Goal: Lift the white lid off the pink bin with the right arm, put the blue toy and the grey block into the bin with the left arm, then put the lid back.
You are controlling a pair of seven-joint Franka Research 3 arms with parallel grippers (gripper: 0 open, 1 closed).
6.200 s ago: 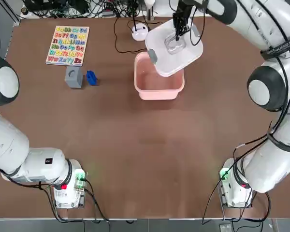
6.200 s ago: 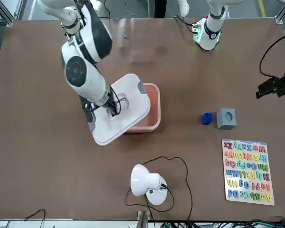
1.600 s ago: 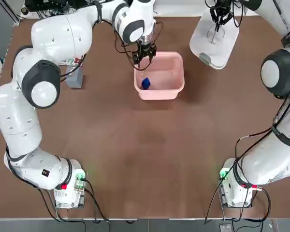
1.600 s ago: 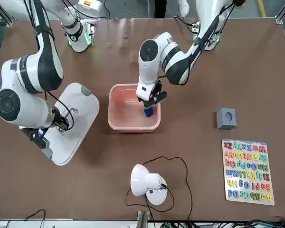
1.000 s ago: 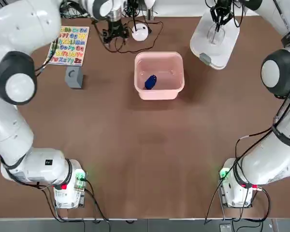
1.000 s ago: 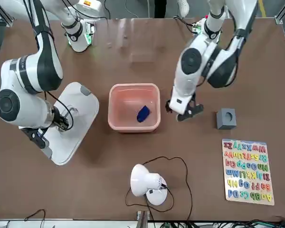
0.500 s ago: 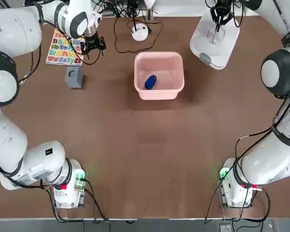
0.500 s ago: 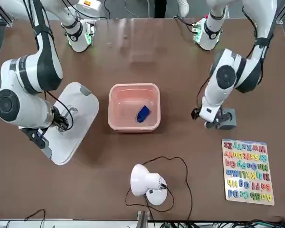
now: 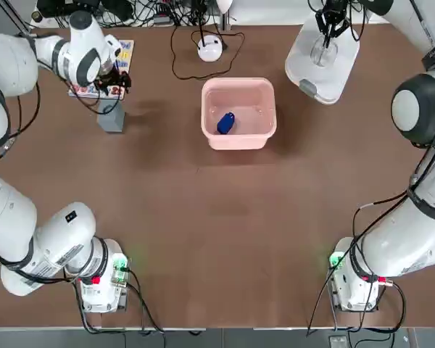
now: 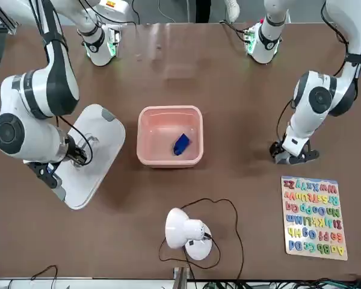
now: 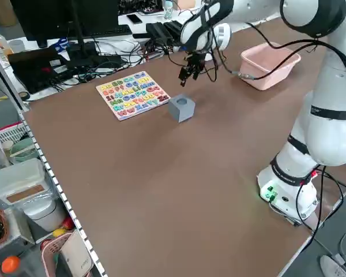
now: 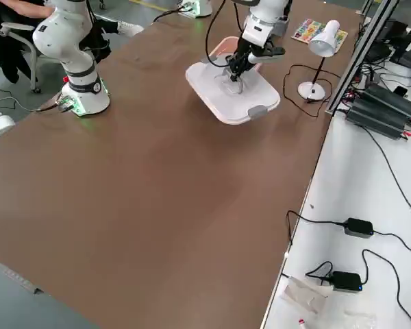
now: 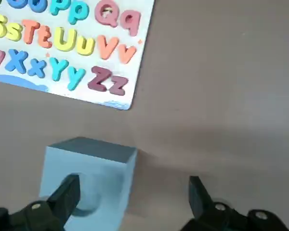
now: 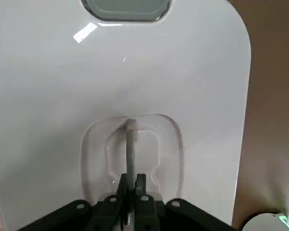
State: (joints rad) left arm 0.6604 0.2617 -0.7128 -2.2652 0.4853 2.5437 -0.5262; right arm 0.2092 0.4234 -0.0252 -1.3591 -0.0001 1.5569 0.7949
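hovering above the table, open and unloaded, the left gripper [image 13: 134, 185] has its two fingers spread wide, over the grey block [image 13: 98, 163]. the block sits on the brown table [image 9: 203, 217], just beside the letter board [image 13: 62, 53], on the board's robot side. it is a cube, so i make out no long axis to match; its round hole faces the wrist camera.

the relation that matters: the block is not centred between the fingers. it lies toward one of them, whose tip overlaps it in the wrist view, while the other finger has bare table behind it. i'd judge the hand must shift toward the block's side before going down, or that fingertip may land on top of it.

the left arm is clearly the nearer one. the right gripper [image 14: 133, 182] is across on the far side of the bin [image 9: 238, 147], fingers pinching the handle [image 14: 131, 149] of the lid [image 9: 302, 65], which is held apart from the bin. the blue toy [image 9: 225, 124] lies inside the bin. getting the block seems to be the step in hand.
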